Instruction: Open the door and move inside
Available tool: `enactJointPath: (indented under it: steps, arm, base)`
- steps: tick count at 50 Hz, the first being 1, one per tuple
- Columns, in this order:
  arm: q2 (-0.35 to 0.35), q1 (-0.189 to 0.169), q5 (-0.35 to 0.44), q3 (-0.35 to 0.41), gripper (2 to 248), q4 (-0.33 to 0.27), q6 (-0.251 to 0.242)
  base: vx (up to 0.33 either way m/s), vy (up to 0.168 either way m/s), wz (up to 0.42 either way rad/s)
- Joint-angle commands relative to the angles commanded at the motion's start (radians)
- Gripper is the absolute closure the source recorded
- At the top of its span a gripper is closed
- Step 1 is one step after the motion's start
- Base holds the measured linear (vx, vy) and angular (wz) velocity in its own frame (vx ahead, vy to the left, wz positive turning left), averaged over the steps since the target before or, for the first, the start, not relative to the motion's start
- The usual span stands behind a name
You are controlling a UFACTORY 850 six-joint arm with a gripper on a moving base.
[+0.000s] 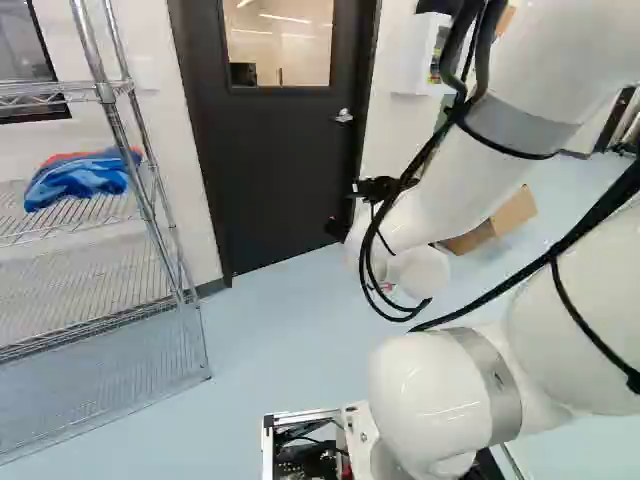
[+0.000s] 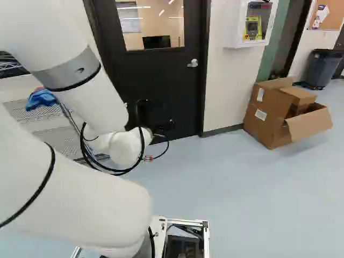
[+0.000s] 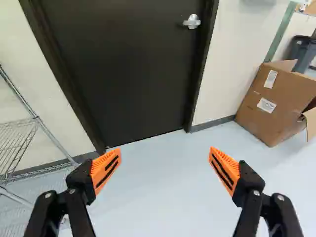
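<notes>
In the right base view my gripper [image 2: 165, 127] is partly hidden by the arm, in front of the lower part of the dark door [image 2: 161, 80]. The wrist view shows the gripper [image 3: 165, 149] open, its orange-padded fingers wide apart with nothing between them. Ahead of it the door [image 3: 123, 74] stands closed in its dark frame. A silver lever handle [image 3: 191, 21] sits near the door's edge on the box side, well beyond the fingers and untouched. The same handle [image 1: 343, 116] shows below the door's window in the left base view.
A wire shelf rack [image 1: 105, 92] holding blue cloth [image 1: 78, 180] stands beside the door in the left base view. On the door's other side are a white wall cabinet [image 2: 236, 27], an open cardboard box [image 2: 269, 118] on the floor and a grey bin [image 2: 322, 67].
</notes>
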Motion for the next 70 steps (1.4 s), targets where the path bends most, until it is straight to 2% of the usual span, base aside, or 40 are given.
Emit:
enactJointPath:
  steps: [35,70]
  arm:
    - [0.000,0.000,0.000,0.000,3,0.000,0.000]
    - [0.000,0.000,0.000,0.000,3,0.000,0.000]
  base:
    - [0.015,0.000,-0.001]
    - [0.146,0.002,-0.011]
